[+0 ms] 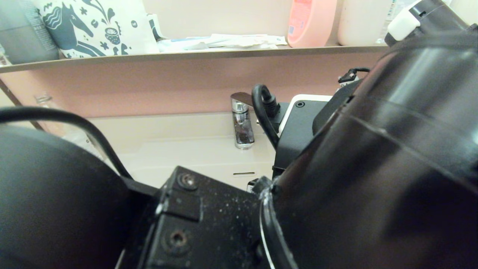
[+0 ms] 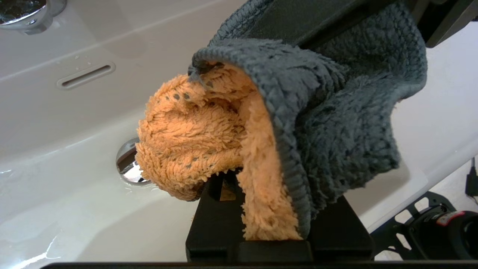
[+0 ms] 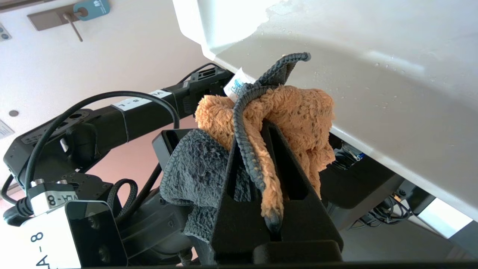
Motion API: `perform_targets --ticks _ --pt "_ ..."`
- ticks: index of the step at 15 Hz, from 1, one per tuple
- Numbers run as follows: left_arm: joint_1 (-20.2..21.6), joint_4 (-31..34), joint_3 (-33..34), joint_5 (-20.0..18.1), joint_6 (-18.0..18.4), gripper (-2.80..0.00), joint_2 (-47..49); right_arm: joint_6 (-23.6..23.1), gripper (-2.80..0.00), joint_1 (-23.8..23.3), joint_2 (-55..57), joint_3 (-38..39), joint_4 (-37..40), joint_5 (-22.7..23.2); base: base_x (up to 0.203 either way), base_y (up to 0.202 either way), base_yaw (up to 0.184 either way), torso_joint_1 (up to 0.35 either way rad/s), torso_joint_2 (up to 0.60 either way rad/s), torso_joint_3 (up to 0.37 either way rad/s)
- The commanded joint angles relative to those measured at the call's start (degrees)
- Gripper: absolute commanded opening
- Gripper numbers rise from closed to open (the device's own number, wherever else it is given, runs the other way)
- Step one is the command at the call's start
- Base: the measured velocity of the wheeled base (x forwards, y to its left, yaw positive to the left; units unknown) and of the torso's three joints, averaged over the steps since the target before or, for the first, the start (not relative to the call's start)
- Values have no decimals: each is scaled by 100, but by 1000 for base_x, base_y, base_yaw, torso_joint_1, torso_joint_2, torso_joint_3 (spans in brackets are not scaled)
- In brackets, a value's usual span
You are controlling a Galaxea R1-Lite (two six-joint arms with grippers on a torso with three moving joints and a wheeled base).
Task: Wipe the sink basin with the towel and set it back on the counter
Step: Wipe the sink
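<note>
The towel (image 2: pixel 209 127), orange fleece with a dark grey side and edging, hangs bunched above the sink basin (image 2: pixel 56 179), over its chrome drain stopper (image 2: pixel 125 164). My left gripper (image 2: pixel 269 194) is shut on one fold of it. My right gripper (image 3: pixel 257 149) is shut on another fold of the same towel (image 3: pixel 298 112), so both hold it at once, close together. One black finger of the right gripper (image 2: pixel 317 18) presses into the grey side. In the head view both arms hide the towel and the grippers.
A chrome faucet (image 1: pixel 242 127) stands on the counter (image 1: pixel 168 125) behind the basin, above the overflow slot (image 1: pixel 243 173). A thin brown shelf (image 1: pixel 186 55) higher up holds a printed bag, papers and a pink bottle (image 1: pixel 310 22). The basin's near rim (image 2: pixel 440 112) lies beside the grippers.
</note>
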Motion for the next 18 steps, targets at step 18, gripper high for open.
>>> perform_targets --ticks 18 --pt "963 81 2622 -202 -7 0 -1864 -106 -280 -942 -1065 471 823 -25 0 0 0 0 0 0"
